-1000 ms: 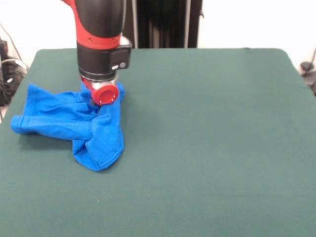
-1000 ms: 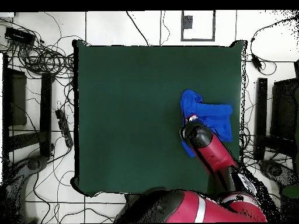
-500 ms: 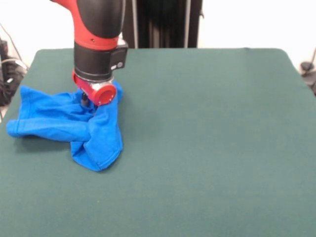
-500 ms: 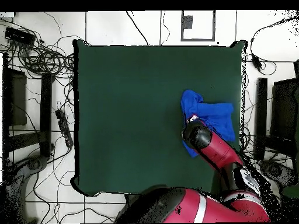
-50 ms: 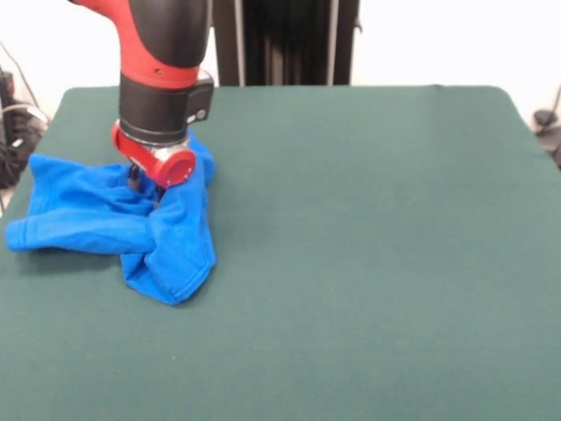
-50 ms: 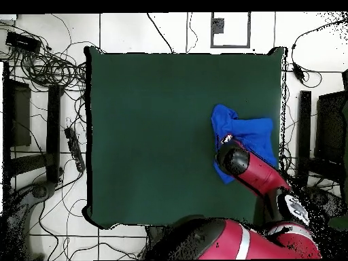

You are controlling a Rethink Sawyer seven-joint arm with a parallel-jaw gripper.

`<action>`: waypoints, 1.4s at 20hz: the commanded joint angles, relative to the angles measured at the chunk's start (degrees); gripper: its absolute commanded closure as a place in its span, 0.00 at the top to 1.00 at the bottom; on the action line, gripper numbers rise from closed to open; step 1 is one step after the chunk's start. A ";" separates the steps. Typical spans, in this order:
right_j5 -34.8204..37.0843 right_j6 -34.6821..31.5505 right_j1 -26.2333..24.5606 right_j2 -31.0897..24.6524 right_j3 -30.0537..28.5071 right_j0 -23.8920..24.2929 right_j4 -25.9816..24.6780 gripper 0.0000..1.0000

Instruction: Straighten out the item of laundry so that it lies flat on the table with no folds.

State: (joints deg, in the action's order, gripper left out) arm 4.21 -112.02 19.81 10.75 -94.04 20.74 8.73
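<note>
Here the crumpled T-shirt (image 5: 131, 224) lies bunched directly beneath the gripper (image 5: 145, 186).

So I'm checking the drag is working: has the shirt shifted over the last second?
Yes. In the front view the shirt has slid left with the tool, its sleeve end nearer the table's left edge.
</note>
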 commanded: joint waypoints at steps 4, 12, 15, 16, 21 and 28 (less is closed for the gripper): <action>-6.50 -2.63 -17.51 6.65 6.76 9.43 -7.56 1.00; -6.94 -3.28 -18.11 9.12 9.82 9.33 -11.29 1.00; -6.29 -3.34 -18.02 8.48 10.17 10.16 -12.33 1.00; -6.12 -3.81 -17.96 7.84 9.82 10.58 -12.30 1.00; -5.07 -4.61 -16.14 3.20 7.33 14.01 -13.35 0.00; -2.48 -8.15 -13.22 1.27 2.28 13.91 -10.06 0.00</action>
State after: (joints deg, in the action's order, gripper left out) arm -1.72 -112.02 16.98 12.33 -86.32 31.91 -1.56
